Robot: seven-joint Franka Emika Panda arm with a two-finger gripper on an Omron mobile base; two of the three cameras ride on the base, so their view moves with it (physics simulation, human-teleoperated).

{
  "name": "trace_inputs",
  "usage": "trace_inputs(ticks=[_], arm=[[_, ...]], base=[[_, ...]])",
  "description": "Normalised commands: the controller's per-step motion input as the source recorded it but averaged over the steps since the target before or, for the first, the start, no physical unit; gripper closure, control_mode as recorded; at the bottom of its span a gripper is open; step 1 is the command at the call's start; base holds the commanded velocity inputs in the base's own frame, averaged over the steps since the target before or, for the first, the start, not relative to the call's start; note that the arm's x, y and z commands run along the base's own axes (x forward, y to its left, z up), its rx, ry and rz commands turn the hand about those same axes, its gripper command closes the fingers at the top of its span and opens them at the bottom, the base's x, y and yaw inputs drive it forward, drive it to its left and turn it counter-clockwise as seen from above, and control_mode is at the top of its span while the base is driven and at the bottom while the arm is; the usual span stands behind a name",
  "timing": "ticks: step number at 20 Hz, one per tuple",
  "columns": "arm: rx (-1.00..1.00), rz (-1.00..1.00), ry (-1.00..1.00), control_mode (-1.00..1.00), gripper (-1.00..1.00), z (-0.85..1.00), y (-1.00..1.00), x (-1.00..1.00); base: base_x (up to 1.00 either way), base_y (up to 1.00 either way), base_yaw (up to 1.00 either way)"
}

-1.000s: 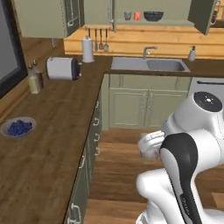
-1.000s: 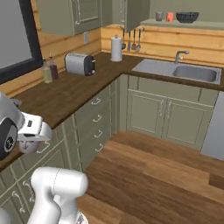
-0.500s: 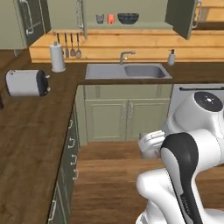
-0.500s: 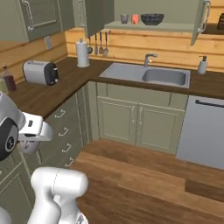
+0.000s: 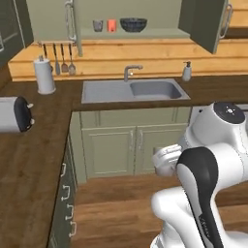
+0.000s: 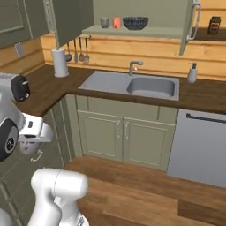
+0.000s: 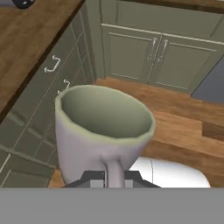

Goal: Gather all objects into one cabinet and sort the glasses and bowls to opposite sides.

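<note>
On the open olive-green wall cabinet's shelf (image 5: 145,33) above your steel sink (image 5: 130,90), left to right: small grey mug (image 5: 98,25), orange-red cup (image 5: 112,24), wide dark bowl (image 5: 133,24).

The base has kept turning, so the whole picture has slid in both base views; the things themselves have not moved. In the left base view the sink (image 5: 130,90) has passed from upper right to the upper middle, and the open cabinet (image 5: 131,33) with its mug (image 5: 98,25), cup (image 5: 112,24) and bowl (image 5: 133,24) now sits top centre. The toaster (image 5: 14,114) has slid to the left edge. In the right base view the dishwasher (image 6: 199,148) now fills the right side.
</note>
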Motion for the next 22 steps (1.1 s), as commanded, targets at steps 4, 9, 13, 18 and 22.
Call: trace_inputs(ticks=[4, 9, 13, 18, 22], arm=[[0.00, 0.00, 0.00, 1.00, 1.00, 0.00, 0.00, 0.00], [0.00, 0.00, 0.00, 1.00, 1.00, 0.00, 0.00, 0.00], [0.00, 0.00, 0.00, 1.00, 1.00, 0.00, 0.00, 0.00], [0.00, 0.00, 0.00, 1.00, 1.00, 0.00, 0.00, 0.00], [0.00, 0.00, 0.00, 1.00, 1.00, 0.00, 0.00, 0.00]], base=[[0.89, -0.46, -0.23], [0.95, -0.28, -0.22], [0.91, -0.03, -0.19], [0.95, 0.00, -0.19], [0.92, 0.00, -0.18]])
